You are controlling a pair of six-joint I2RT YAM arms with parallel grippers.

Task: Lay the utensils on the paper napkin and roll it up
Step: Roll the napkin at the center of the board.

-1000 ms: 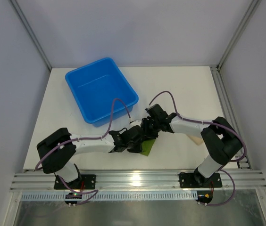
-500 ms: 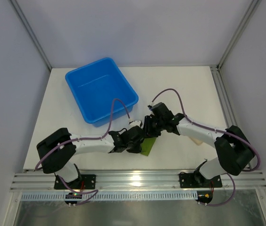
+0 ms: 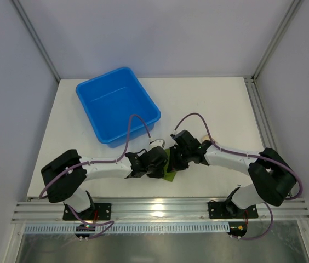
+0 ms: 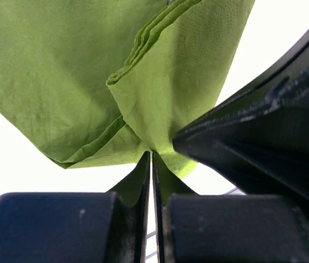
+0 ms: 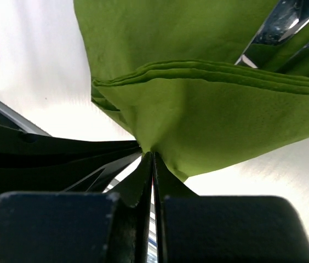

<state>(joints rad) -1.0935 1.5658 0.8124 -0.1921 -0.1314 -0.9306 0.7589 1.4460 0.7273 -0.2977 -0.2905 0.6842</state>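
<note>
Left wrist view: left gripper [image 4: 151,156] is pinched shut on a folded edge of the green paper napkin [image 4: 61,71].
Right wrist view: right gripper [image 5: 152,156] is closed tight on the napkin's layered fold — shiny utensils [image 5: 286,22] are seen just beyond, partly covered by the green paper.
Top external view: both grippers are met at the napkin near the front edge of the table [image 3: 220,104]; the blue bin [image 3: 116,104] is set well apart behind.

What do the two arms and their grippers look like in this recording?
Both arms are alike: the left arm and right arm have white link shells with bulky black joints, and a thin purple cable loops along each. The left gripper and right gripper are black, with two flat fingers tapering to thin tips.
</note>
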